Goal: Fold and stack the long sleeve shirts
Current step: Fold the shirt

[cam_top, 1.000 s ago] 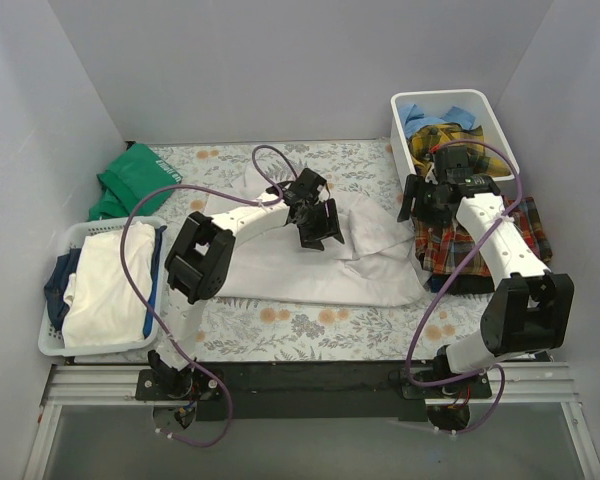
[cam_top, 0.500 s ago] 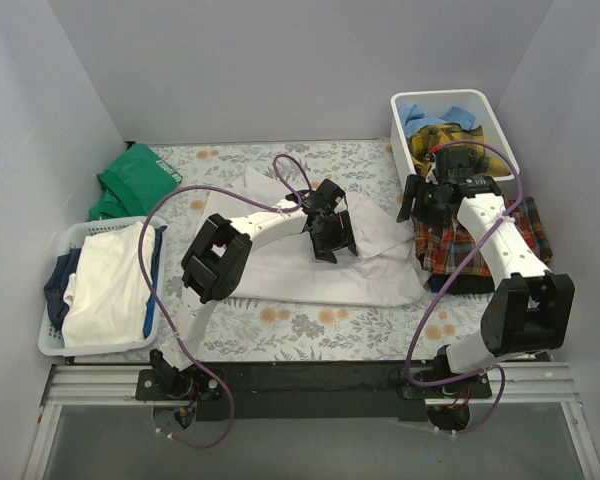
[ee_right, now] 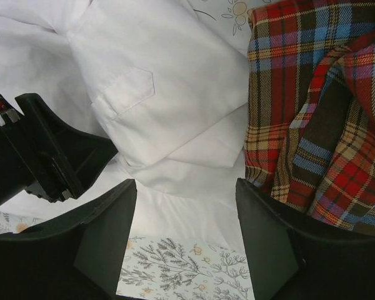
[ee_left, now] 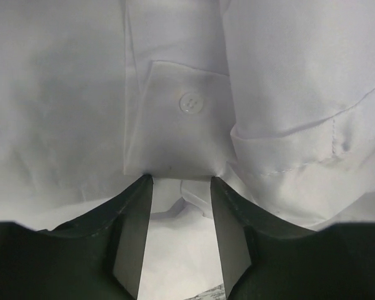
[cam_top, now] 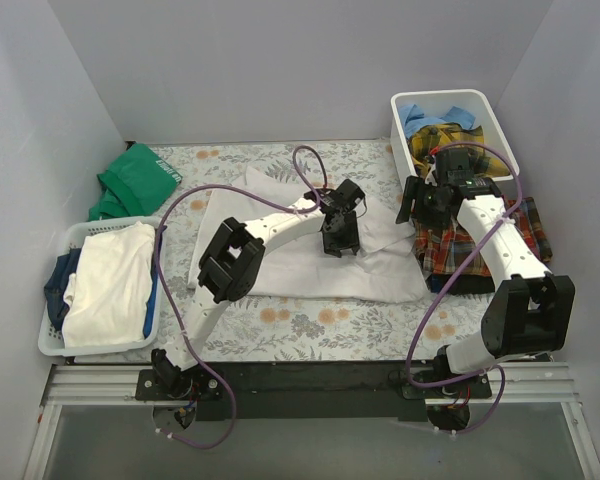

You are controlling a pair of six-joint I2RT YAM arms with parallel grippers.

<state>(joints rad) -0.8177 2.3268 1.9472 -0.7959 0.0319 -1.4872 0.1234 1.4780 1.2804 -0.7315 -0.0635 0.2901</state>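
The buttoned cuff (ee_left: 175, 134) of the large plain white cloth shirt (ee_left: 56, 94) touches the narrowly parted left gripper (ee_left: 180, 181); the sleeve is cut off.

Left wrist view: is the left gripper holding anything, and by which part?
Nothing is clamped yet. The left gripper has its jaws apart at the edge of the buttoned cuff of the white shirt, with cloth between them.

A floral-print table cover (cam_top: 280, 322) carries a crumpled green cloth (cam_top: 135, 180) at back left, a white lattice plastic basket (cam_top: 100, 350) holding white and navy cloth (cam_top: 105, 280) at left, and a white rectangular plastic bin (cam_top: 440, 96) at back right.
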